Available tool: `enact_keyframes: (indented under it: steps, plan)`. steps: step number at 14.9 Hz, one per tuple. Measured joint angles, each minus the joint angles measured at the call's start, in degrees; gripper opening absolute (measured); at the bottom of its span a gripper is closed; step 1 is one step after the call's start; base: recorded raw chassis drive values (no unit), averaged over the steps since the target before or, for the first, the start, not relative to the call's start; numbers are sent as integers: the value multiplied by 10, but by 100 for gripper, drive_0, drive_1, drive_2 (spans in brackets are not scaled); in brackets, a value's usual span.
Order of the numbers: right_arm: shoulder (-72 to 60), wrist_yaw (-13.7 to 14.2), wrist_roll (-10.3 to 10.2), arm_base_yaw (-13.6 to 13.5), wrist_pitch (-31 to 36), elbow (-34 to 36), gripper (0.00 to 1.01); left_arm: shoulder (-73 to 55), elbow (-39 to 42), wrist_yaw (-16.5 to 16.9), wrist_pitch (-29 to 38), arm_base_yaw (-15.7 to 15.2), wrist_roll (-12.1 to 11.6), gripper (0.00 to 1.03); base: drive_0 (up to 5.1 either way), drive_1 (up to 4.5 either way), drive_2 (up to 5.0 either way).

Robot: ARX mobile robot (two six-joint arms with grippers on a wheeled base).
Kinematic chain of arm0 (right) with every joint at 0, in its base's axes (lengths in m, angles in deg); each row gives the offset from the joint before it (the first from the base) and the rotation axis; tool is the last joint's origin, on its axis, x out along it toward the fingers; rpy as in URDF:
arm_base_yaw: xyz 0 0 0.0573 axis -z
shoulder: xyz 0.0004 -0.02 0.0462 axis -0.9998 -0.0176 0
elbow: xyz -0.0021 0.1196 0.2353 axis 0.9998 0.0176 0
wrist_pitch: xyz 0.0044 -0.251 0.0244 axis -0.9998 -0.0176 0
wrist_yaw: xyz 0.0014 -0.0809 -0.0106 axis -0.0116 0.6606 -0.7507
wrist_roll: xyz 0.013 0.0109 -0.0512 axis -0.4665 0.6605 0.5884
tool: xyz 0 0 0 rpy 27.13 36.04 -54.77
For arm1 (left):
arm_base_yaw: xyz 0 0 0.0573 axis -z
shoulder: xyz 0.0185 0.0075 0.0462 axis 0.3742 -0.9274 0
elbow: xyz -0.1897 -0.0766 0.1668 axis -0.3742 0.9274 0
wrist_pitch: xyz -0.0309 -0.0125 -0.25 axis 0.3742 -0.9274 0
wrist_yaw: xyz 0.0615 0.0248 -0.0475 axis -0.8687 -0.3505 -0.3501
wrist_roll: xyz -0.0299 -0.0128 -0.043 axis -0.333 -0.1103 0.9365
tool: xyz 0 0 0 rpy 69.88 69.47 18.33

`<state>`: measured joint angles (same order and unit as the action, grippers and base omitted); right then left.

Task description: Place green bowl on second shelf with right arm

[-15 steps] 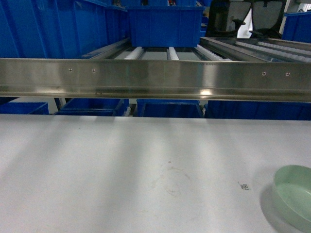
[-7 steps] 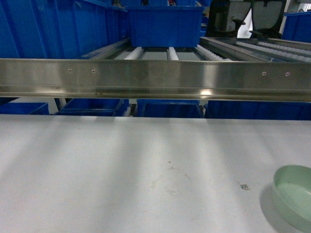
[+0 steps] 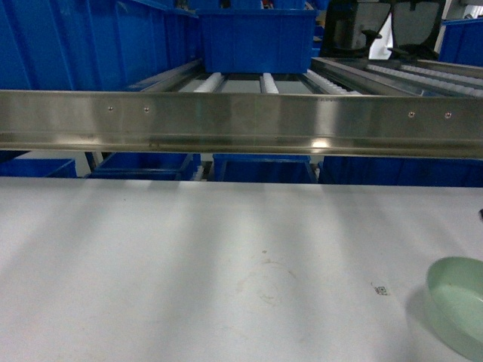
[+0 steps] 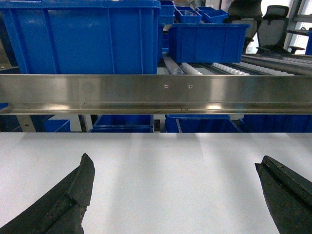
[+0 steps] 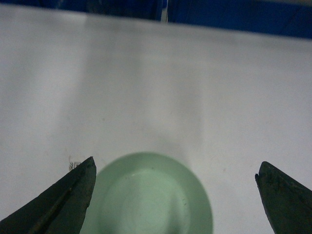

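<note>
The pale green bowl (image 3: 457,308) rests on the white tabletop (image 3: 189,264) at the head view's bottom right corner, partly cut off by the frame. From the right wrist view the green bowl (image 5: 151,200) lies below my open right gripper (image 5: 175,163), nearer its left finger (image 5: 73,195) than its right one. The second shelf shows as a wide steel front rail (image 3: 241,124) with white rollers and a deep blue crate (image 3: 256,38) behind it. My left gripper (image 4: 173,163) hangs open over bare tabletop, facing the steel rail (image 4: 156,92). Only the tip of my right gripper appears in the head view, at the right edge.
More blue crates (image 3: 260,167) sit on the tier under the rail, and a tall blue crate (image 4: 83,39) fills the shelf's left side. Roller rails (image 3: 423,75) and office chairs (image 3: 411,26) lie at the back right. A small printed mark (image 3: 379,289) sits left of the bowl.
Almost nothing differs; in the head view the bowl's left edge sits a few pixels further right than a second ago.
</note>
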<state>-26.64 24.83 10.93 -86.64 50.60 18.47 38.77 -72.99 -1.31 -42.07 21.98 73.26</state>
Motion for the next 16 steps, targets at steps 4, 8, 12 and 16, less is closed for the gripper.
enact_keyframes:
  steps: [4, 8, 12, 16]
  plan:
    - [-100, 42, -12, 12, 5, -28, 98, 0, 0, 0, 0, 0, 0, 98, 0, 0, 0]
    - [-120, 45, -45, 50, 8, -19, 98, 0, 0, 0, 0, 0, 0, 98, 0, 0, 0]
    - [-169, -25, -104, 59, -11, 2, 98, 0, 0, 0, 0, 0, 0, 98, 0, 0, 0]
    - [-188, -39, -119, 52, 12, 13, 97, 0, 0, 0, 0, 0, 0, 98, 0, 0, 0]
